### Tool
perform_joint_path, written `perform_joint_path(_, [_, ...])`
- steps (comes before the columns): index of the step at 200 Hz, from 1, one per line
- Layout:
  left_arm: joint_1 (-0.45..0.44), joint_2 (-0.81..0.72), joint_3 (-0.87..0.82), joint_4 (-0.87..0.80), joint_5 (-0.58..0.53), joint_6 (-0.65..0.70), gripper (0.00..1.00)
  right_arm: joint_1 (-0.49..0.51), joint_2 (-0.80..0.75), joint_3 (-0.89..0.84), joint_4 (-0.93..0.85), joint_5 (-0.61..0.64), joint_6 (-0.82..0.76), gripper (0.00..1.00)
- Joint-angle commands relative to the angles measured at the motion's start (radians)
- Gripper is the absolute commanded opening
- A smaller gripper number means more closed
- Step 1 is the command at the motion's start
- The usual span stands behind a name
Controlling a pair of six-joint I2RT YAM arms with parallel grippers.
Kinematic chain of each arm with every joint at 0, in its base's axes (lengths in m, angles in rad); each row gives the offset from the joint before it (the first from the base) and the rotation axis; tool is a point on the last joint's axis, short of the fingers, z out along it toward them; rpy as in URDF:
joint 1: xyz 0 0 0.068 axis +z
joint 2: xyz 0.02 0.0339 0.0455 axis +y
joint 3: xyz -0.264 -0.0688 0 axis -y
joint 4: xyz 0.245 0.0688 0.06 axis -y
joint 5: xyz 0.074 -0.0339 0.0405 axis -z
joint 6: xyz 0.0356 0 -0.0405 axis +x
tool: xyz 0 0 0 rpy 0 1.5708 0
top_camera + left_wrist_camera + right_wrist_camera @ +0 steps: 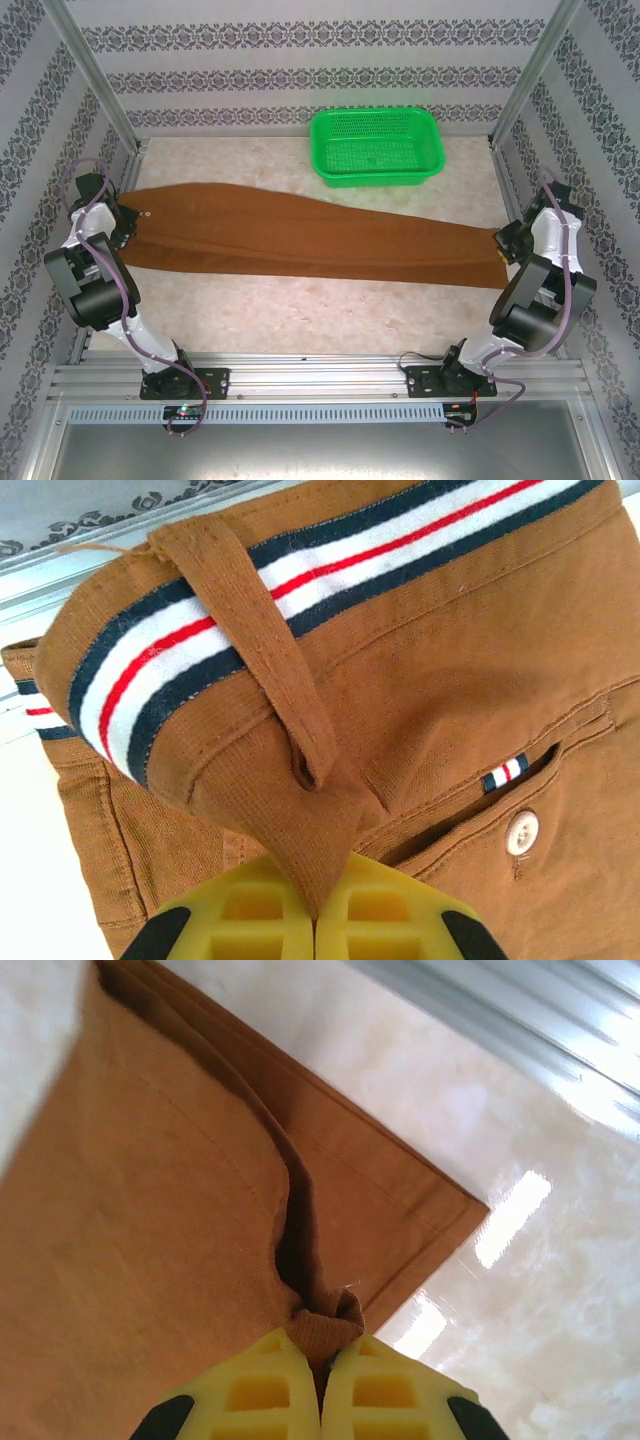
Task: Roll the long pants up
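Observation:
The long pants (pixel 300 238) lie stretched across the table, rust-brown, folded lengthwise, waist at the left and leg hems at the right. My left gripper (pixel 125 222) is shut on the waistband; its yellow fingers (pixel 250 910) pinch a fold of the pants (pixel 420 680) below a belt loop, with the striped lining turned up and a pale pocket button (pixel 522 831) close by. My right gripper (pixel 507 240) is shut on the hem end; its yellow fingers (pixel 260 1390) pinch a bunched edge of the pants (pixel 150 1220) near the hem corner.
A green basket (pixel 377 146) stands at the back of the table, just beyond the pants. Metal frame posts and patterned walls close in on both sides. Bare marble-look tabletop (pixel 300 310) lies between the pants and the arm bases.

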Motion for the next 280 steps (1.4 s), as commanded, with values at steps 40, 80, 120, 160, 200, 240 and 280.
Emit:
perform_joint_path(40, [0.013, -0.020, -0.015, 0.076, -0.088, -0.029, 0.34, 0.013, -0.113, -0.203, 0.032, 0.107, 0.012, 0.29])
perform_joint_path(80, [0.014, -0.138, 0.004, 0.027, -0.048, -0.053, 0.62, -0.066, -0.198, -0.158, 0.020, 0.128, 0.030, 0.58])
perform_joint_path(120, [0.014, -0.291, 0.048, -0.122, -0.034, -0.031, 0.55, 0.050, -0.162, -0.033, 0.024, 0.116, 0.046, 0.59])
perform_joint_path(160, [-0.020, -0.451, -0.118, -0.032, 0.097, -0.019, 0.31, 0.391, -0.052, -0.015, 0.068, 0.138, 0.048, 0.43])
perform_joint_path(200, [-0.179, -0.341, -0.145, 0.001, 0.055, 0.003, 0.00, 0.592, 0.041, -0.103, 0.160, -0.010, 0.118, 0.00])
perform_joint_path(240, [-0.173, -0.330, -0.061, -0.068, -0.058, 0.056, 0.00, 0.657, 0.172, -0.120, 0.156, -0.002, 0.119, 0.00])
perform_joint_path(280, [-0.156, -0.337, -0.050, -0.096, -0.077, 0.074, 0.28, 0.600, 0.233, -0.095, 0.088, 0.069, 0.113, 0.00])
